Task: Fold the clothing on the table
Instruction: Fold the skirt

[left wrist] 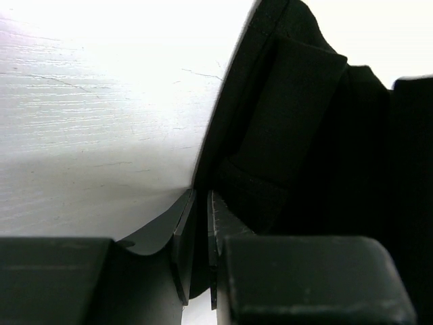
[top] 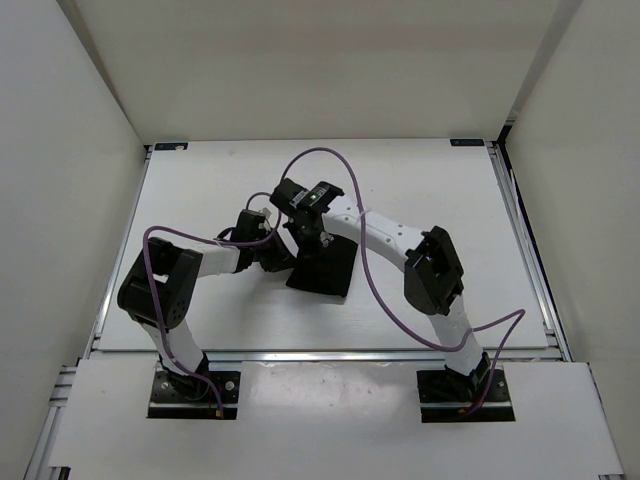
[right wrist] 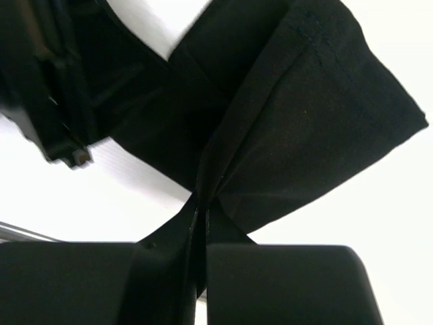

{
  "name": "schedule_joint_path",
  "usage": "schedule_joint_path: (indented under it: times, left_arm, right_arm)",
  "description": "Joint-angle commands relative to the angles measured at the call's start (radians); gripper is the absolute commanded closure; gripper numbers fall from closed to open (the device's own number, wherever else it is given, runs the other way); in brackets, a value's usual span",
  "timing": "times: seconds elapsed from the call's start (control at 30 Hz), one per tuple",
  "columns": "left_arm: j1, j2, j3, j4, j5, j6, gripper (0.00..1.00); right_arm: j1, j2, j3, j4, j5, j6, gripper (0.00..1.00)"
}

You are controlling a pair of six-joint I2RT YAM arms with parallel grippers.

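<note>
White is almost all I see on my screen: the flat white rectangular table (top: 420, 190) has a smooth top with fine, faint scratches. Silver metal rails (top: 528, 260) run along its sides, and plain white walls (top: 300, 60) close it on the left, the far and the right side. Two thin purple cables (top: 370, 275) loop over the arms.

Near the middle of the table lies the clothing (top: 325, 268), a plain black piece of soft matte fabric. From above it looks like a roughly four-sided dark patch, with its upper part drawn up towards the two wrists. In the right wrist view the fabric shows a stitched hem and a folded, flat flap that spreads out to the right over the white surface. Long creases run from there down into one gathered point.

That point sits between the fingers of the right gripper (right wrist: 200, 220), which are pressed together and clamped on the bunched clothing. The left gripper (left wrist: 201, 203) is at the left edge of the same cloth. Its two black fingers stand nearly together with only a thin slit between them, and a thin edge of the clothing passes into this slit, so it also pinches the fabric. The rest of the cloth rises to the right of those fingers in thick, dark folds
</note>
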Motion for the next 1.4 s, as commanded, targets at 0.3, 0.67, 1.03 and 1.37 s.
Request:
schedule_joint_path:
  times: [0.3,0.67,1.03,1.37]
  left_arm:
    - [0.03,-0.017,-0.02,-0.019,0.012,0.01,0.76]
    - [0.033,-0.006,-0.005,-0.04,0.014,0.036,0.77]
    - [0.134,-0.04,0.04,-0.121,0.035,0.097,0.76]
    - [0.15,-0.225,0.2,-0.254,0.21,0.124,0.81]
  right_arm:
    - [-0.006,0.096,0.104,0.05,-0.085,-0.015,0.99]
    - [-0.021,0.154,0.104,0.092,-0.232,-0.014,0.79]
    - [-0.068,-0.077,0.043,0.239,-0.434,0.016,0.54]
    - [-0.269,-0.479,-0.592,0.495,-0.449,0.184,1.0]
